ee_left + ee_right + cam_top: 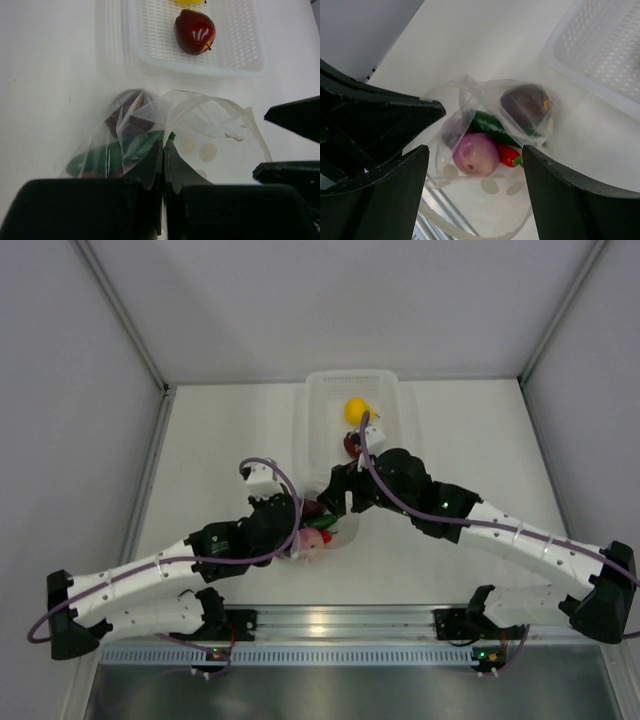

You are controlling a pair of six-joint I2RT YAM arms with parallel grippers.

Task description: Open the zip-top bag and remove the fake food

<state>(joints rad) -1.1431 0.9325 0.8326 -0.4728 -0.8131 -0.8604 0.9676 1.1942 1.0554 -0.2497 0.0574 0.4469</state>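
Top external view: we are seeing the left gripper at centre-left, jaws pinched tight on an edge of the zip-top bag. The bag is lying on the table near the basket, not touching it. Inside the bag we are noting a green cucumber, pinkish onion, red chili and dark purple piece. The right gripper is hovering over the bag, jaws wide, gripping nothing. The basket is holding a dark red apple and yellow pear.
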